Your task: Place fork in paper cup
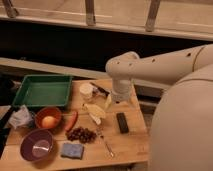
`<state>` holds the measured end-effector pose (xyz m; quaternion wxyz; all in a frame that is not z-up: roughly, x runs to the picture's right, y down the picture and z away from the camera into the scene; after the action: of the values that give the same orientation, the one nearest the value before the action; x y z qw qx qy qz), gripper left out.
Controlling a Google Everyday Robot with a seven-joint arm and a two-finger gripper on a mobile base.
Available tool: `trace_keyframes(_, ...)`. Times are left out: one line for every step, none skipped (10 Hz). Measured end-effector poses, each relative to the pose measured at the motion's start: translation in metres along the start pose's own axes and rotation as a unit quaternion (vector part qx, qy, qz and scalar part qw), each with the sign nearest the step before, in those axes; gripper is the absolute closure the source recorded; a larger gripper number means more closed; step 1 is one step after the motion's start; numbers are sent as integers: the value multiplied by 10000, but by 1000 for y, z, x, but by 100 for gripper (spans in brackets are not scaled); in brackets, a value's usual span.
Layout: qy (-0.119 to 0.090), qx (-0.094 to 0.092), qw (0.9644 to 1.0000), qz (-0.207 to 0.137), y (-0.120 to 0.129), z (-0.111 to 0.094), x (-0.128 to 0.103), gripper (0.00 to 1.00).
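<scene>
Currently your gripper (119,100) hangs at the end of the white arm over the back right part of the wooden table (137,147). It is just right of the yellowish peel-like pieces (95,111) and the black-handled knife (100,89). Whether it is apart or together I cannot tell, because the wrist housing hides it.

A little further left, the paper cup (86,90) stands upright beside the knife, round and pale, with its mouth facing up. Towards you from the gripper lies the black block (121,122). Beyond that is the fork (106,143), flat on the wood near the front edge, slanting and well apart from the cup.

The fork is thin, stiff metal. It is probably light and slick and sits flush on the table, so take it across the handle near the middle. A shallow pinch could let it swivel. The cup looks light and easy to tip, so lower the fork in and don't drop it.

Further out are a dark cluster, perhaps grapes (81,134), a blue sponge (72,150), a purple bowl (36,145), a red-orange bowl (48,117) and a green tray (42,91).
</scene>
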<state>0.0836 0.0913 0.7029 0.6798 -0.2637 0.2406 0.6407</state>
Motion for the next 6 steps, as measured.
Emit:
trace_keyframes(97,-306,9994,-105,8,9,5,20)
trace_keyframes(176,-438,9988,-156,12,19,10,20)
trace_keyframes(285,-546,9977,-289,26,35,17,20)
trace_keyframes(368,-636,9966,-361,33,45,23,20)
trace_keyframes(445,-709,9956,-419,38,53,27,20)
trace_keyframes(529,-763,9945,-490,43,61,31,20)
